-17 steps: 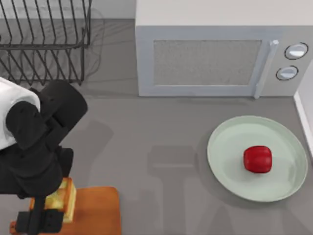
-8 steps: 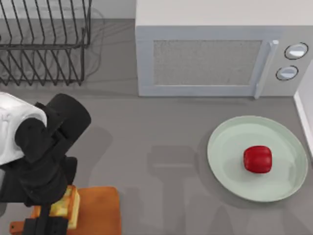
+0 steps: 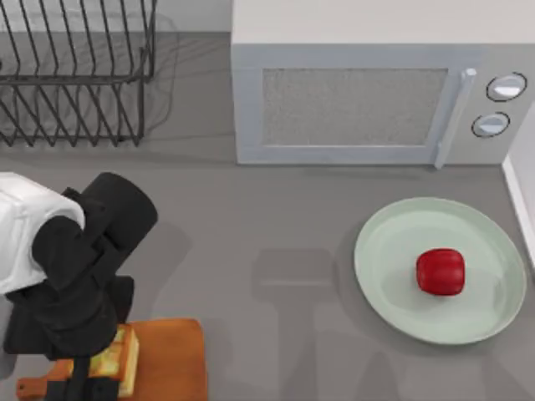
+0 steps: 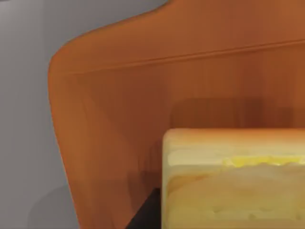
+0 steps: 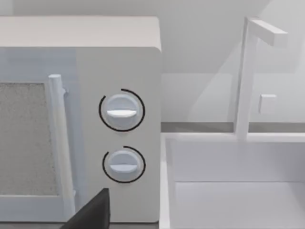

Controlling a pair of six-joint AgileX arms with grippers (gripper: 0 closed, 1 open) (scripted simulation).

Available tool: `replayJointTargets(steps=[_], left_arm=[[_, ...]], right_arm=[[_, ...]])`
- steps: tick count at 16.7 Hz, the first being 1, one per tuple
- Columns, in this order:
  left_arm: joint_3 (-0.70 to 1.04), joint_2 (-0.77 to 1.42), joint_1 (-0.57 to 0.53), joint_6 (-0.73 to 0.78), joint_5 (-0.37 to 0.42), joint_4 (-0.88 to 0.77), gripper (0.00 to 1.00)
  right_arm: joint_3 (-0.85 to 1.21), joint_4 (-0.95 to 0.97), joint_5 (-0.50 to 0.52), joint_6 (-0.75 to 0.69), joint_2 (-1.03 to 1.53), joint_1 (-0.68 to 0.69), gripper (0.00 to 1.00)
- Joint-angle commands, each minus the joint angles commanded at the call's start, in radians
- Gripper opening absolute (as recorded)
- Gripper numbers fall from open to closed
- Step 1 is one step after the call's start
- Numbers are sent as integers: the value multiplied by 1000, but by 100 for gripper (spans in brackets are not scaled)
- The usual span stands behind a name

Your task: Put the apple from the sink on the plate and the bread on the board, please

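Observation:
The bread [image 3: 117,364] is a golden chunk held over the left part of the orange-brown board [image 3: 171,359], at the table's front left. My left gripper [image 3: 94,380] is shut on it from above. In the left wrist view the bread [image 4: 233,183] sits very close, with the board [image 4: 157,95] right behind it; whether they touch I cannot tell. The red apple [image 3: 440,271] lies in the middle of the mint-green plate [image 3: 389,251] at the right. A dark part of my right gripper [image 5: 90,215] faces the microwave and the sink [image 5: 238,191].
A white microwave [image 3: 368,92] stands at the back, its knobs [image 5: 121,112] on its right side. A wire dish rack [image 3: 75,71] fills the back left corner. The sink's rim [image 3: 520,196] runs along the right edge, with a faucet [image 5: 245,76] above the basin.
My left arm has moved toward the table's front edge and lower, carrying the bread over the board. The apple and plate have stayed still.

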Motion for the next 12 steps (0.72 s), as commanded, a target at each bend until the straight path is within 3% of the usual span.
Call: replayJointTargets(steps=[1,12], left_arm=[[0,0,0,0,0,0,0],[0,0,0,0,0,0,83]], right_arm=[[0,0,0,0,0,0,100],[0,0,0,0,0,0,100]])
